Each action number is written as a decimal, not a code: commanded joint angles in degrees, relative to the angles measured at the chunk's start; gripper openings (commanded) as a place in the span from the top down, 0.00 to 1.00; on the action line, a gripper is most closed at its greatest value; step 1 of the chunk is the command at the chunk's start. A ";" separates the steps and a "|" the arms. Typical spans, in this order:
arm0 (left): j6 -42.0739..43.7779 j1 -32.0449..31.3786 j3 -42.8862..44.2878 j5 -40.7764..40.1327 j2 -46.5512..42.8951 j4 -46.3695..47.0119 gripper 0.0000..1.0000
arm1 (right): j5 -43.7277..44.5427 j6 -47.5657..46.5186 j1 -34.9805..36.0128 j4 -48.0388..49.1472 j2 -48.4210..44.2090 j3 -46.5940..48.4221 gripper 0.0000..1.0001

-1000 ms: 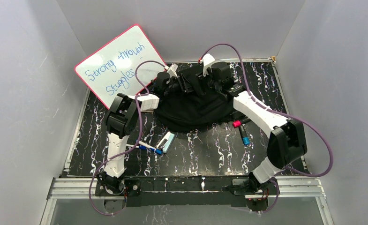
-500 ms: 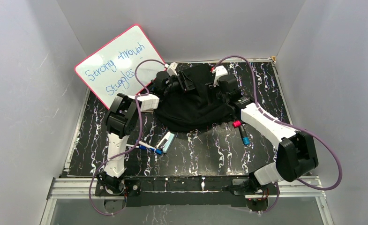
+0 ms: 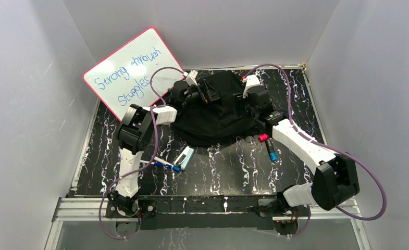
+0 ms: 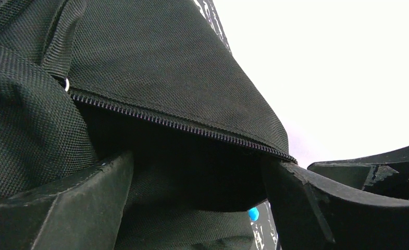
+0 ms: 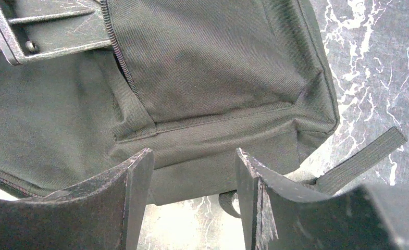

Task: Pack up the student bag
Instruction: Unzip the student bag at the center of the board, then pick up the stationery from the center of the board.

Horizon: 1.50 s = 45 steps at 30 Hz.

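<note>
Two pincers, the left gripper [image 4: 198, 159] and the right gripper [image 5: 194, 152], flank the large black soft fabric backpack [image 3: 218, 117] at upper centre of the overhead frame
The backpack lies slumped on the black white-veined table [image 3: 233, 172]. At its upper left, the left gripper's jaws spread wide around a zip edge with dark inside beneath, pinching nothing. At its upper right, the right gripper's jaws stand apart over a seamed edge, clamping nothing; a black webbing strap [image 5: 361, 153] trails at the right of its view. A pink-rimmed whiteboard [image 3: 132, 70] leans at upper left. Red-capped and blue-capped marker pens [image 3: 269, 146] lie at the backpack's lower right; a pale teal case [image 3: 184, 156] lies below it
</note>
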 commanded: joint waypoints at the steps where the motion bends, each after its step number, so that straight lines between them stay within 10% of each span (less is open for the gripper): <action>1: 1.82 -0.28 -0.59 -1.23 -4.29 -0.54 0.09 | 1.23 1.32 -0.28 1.05 -2.41 -0.83 0.33; 25: 15.25 0.90 -0.67 -11.52 -17.86 -23.67 0.36 | 9.01 5.94 -0.40 -1.71 -4.49 -2.88 0.31; 45: 22.61 1.47 -23.21 -21.62 -42.78 -34.88 0.34 | 5.90 23.04 -16.30 -13.24 -6.22 -10.56 0.28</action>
